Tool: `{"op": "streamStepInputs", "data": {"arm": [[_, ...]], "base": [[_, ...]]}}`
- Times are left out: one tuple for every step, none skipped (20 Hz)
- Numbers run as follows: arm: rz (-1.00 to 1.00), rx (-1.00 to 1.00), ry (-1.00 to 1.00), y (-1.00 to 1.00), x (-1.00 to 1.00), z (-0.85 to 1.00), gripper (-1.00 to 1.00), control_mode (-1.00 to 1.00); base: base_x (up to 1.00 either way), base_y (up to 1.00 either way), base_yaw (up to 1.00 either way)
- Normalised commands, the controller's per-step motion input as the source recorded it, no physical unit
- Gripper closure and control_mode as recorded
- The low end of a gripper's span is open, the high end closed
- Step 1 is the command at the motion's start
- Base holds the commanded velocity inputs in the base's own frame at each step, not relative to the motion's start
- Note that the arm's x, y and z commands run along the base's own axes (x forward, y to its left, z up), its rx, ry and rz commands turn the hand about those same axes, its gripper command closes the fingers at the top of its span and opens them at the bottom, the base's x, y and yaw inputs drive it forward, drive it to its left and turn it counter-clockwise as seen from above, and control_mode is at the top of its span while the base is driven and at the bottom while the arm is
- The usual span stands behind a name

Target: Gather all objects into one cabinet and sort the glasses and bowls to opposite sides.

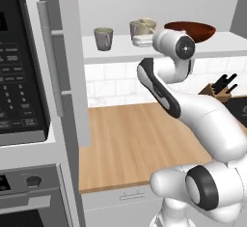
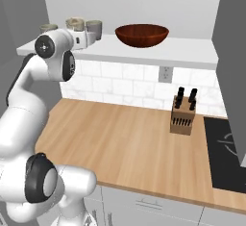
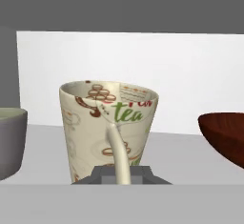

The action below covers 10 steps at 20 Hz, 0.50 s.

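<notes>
Just beside cream mug [image 3: 108, 127]: bowl [image 3: 224, 135], grey mug [image 3: 10, 139].

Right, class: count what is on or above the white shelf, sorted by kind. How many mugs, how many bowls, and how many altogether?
Grey mugs: 2, one at the left end, one nearest the bowl.
Cream printed mug: 1, between them, its handle at the shut tool.
Dark red bowl: 1.
Total: 4, three on the shelf and the cream mug held up in the gripper.
</notes>
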Motion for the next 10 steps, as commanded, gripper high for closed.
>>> {"op": "streamStepInputs", "data": {"arm": [[0.0,-0.03,0.13,0.41,0.31,-0.1,1.0,-1.0],[0.0,-0.03,0.13,0.36,0.29,-0.15,1.0,-1.0],[0.0,-0.03,0.13,0.34,0.25,-0.18,1.0,-1.0],[0.0,-0.03,0.12,0.26,0.22,-0.21,1.0,-1.0],[0.0,-0.02,0.1,0.21,0.16,-0.24,1.0,-1.0],[0.0,-0.01,0.1,0.16,0.14,-0.24,1.0,-1.0],[0.0,-0.01,0.09,0.14,0.14,-0.25,1.0,-1.0],[0.0,-0.01,0.09,0.13,0.14,-0.26,1.0,-1.0],[0.0,0.0,0.09,0.09,0.14,-0.26,1.0,-1.0],[0.0,0.0,0.08,0.06,0.15,-0.26,1.0,-1.0]], "base": [[0.0,0.0,0.0],[0.0,0.0,0.0],[0.0,0.0,0.0],[0.0,0.0,0.0],[0.0,0.0,0.0],[0.0,0.0,0.0],[0.0,0.0,0.0],[0.0,0.0,0.0],[0.0,0.0,0.0],[0.0,0.0,0.0]]}}
